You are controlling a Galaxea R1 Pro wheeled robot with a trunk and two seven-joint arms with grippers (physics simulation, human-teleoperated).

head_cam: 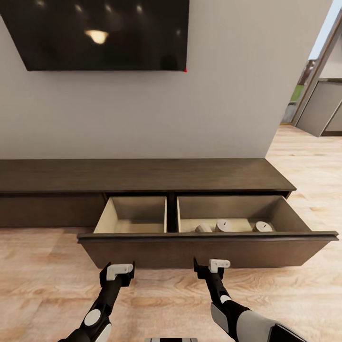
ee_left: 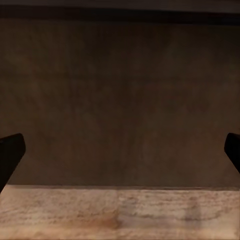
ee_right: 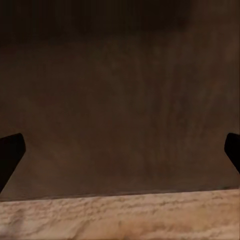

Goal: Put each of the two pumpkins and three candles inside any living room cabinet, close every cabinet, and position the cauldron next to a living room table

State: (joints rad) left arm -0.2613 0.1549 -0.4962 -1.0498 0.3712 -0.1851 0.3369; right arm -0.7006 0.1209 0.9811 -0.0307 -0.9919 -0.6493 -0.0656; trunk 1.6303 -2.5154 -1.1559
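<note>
Candles (head_cam: 229, 226) in open cabinet (head_cam: 142, 175) drawer

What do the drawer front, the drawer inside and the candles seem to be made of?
Drawer front: dark brown wood, matte, with faint grain.
Drawer inside: pale, unstained-looking wood or board, smooth and plain.
Candles: probably wax, beige-grey and dull, with flat tops; too small to be sure.

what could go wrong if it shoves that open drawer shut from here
The left hand and right hand both sit open just short of the drawer front, the left one left of its middle and the right one about at its middle, so an uneven push might skew the drawer. The three candles lie loose in the right compartment; one looks tipped, and a hard shove could roll them. No pumpkins show inside, so closing may be premature.
</note>
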